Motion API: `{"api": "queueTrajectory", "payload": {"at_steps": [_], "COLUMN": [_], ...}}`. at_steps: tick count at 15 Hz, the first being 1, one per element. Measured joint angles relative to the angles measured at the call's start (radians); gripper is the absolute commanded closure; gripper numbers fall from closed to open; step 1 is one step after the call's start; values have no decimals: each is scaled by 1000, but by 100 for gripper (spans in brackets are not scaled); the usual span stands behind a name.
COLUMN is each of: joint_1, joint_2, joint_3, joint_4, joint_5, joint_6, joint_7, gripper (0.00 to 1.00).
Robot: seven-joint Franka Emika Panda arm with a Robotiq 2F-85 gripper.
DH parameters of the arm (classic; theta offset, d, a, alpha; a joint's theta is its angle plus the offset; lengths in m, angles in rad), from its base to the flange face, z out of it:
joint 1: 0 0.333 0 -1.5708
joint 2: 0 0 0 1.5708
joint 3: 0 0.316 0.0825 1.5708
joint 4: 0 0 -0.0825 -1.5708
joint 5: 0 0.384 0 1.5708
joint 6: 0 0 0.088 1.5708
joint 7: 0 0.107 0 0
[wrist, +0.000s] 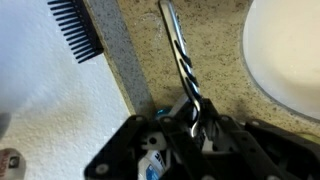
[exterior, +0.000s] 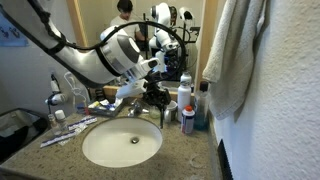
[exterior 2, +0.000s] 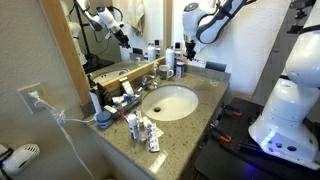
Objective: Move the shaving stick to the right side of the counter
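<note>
While its black two-fingered gripper (wrist: pixel 196 122) pinches one end of the slim dark shaving stick with a pale spiral stripe (wrist: pixel 180 55), the white robot arm (exterior: pixel 95 60) reaches over the speckled brown-grey granite counter (wrist: pixel 215 60) of a cluttered bathroom. From the wrist view the claw looks nearly closed, its fingers clamped on the stick and on nothing else. The stick's free end points away across bare granite, with a black plastic comb (wrist: pixel 75 30) to the left and the oval white sink basin (wrist: pixel 285 50) to the right. The stick hangs clear of the stone. In both exterior views the gripper (exterior: pixel 150 92) hangs over the counter to the right of the basin (exterior: pixel 100 140), near a cluster of small bottles and cans (exterior: pixel 187 115); the stick itself shows in the first as a thin dark rod hanging from the fingers. A scatter of pale tubes and toothbrushes (exterior: pixel 70 130) lies on the left side. Judging by this, the pick-up appears done and only the placing is left. The stick is already over the right side, so it has to be lowered onto the bare granite (exterior: pixel 190 152) there, short of the bottles, and released.
</note>
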Motion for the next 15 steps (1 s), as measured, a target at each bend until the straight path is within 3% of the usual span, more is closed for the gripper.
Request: {"api": "queueTrajectory", "payload": {"at_steps": [8,15], "joint_1": [-56,-84], "joint_2": [81,195], "joint_3": [-44,-93], "joint_4": [-30,-31], "joint_5": [-244,-315], "joint_6": [87,190], "joint_7": [248,362], "gripper": [96,96]}}
